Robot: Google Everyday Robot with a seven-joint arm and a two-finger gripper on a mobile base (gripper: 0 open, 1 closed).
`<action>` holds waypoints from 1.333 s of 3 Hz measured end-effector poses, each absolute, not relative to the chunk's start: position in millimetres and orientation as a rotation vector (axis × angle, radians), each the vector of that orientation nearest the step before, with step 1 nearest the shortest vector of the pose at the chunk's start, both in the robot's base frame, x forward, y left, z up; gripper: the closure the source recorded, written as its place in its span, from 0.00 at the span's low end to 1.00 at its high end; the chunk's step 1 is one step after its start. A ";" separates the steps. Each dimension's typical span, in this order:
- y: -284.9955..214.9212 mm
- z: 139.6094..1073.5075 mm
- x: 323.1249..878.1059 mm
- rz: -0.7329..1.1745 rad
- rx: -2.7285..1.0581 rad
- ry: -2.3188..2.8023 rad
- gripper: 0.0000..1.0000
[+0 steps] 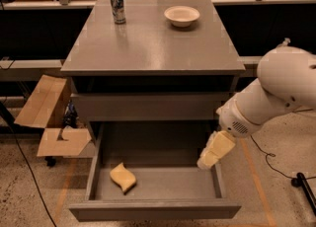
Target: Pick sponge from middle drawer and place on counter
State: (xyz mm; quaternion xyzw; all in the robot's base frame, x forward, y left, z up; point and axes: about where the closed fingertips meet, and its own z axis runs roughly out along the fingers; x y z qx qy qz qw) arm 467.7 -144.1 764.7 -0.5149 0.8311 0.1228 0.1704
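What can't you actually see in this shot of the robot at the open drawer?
All in the camera view:
1. The arm above the gripper, which hangs by the middle drawer's right wall, is cut off by the right edge.
2. The middle drawer's back is lost in shadow under the cabinet.
3. The sponge's underside lies against the drawer floor.

Yellow-tan sponge (pixel 123 177), grey drawer (pixel 163 187), grey counter (pixel 153 43), cream gripper (pixel 206 163) at drawer R side

Single raised view, facing cabinet (pixel 148 106) front, fairly near, looking down into middle drawer (pixel 153 210), tool (pixel 205 163) at right.
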 end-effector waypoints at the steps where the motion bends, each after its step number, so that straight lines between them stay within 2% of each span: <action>1: -120.3 741.5 485.6 0.391 -1.422 2.262 0.00; 3: -81.5 691.1 523.3 0.362 -1.443 2.174 0.00; 4: -57.9 654.6 533.7 0.410 -1.440 2.188 0.00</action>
